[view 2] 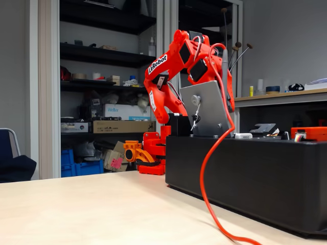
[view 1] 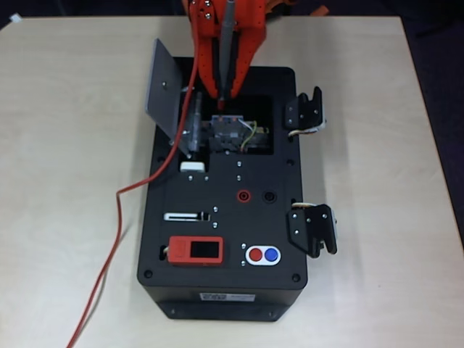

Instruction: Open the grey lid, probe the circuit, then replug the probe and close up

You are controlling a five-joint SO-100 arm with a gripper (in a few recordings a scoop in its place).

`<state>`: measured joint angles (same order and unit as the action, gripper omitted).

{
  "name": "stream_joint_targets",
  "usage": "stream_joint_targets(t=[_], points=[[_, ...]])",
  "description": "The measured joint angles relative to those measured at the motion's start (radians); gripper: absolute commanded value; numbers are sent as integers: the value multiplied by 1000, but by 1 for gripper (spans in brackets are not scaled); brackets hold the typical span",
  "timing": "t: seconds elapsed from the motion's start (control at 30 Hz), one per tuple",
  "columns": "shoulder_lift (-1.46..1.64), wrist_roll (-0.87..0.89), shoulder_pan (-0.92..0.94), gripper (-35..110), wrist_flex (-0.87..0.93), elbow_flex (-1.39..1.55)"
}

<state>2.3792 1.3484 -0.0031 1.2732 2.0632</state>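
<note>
The grey lid point(view 1: 164, 87) stands open, tilted up at the far left of the black box point(view 1: 225, 290); it also shows upright in the fixed view point(view 2: 205, 115). My orange gripper point(view 1: 224, 98) is shut on the probe point(view 1: 228, 43), which points down at the far edge of the open recess. The circuit point(view 1: 232, 134), silvery contacts with thin wires, lies in the recess just below the probe's tip; I cannot tell whether the tip touches anything. The probe point(view 2: 225, 66) stands near vertical behind the lid. Its red cable point(view 1: 109, 239) runs down across the lid and off the box's left side.
On the box top are a red round socket point(view 1: 244, 196), a black socket point(view 1: 270, 196), a red device with a black screen point(view 1: 196, 250) and red and blue buttons point(view 1: 262, 254). Two black latches point(view 1: 304, 112) point(view 1: 313, 229) stick out on the right. The cable point(view 2: 209, 168) loops onto the table.
</note>
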Motion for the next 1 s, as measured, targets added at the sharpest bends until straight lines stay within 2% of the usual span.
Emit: stream_joint_targets(t=[1.0], points=[[29, -26, 29, 0, 14, 8]])
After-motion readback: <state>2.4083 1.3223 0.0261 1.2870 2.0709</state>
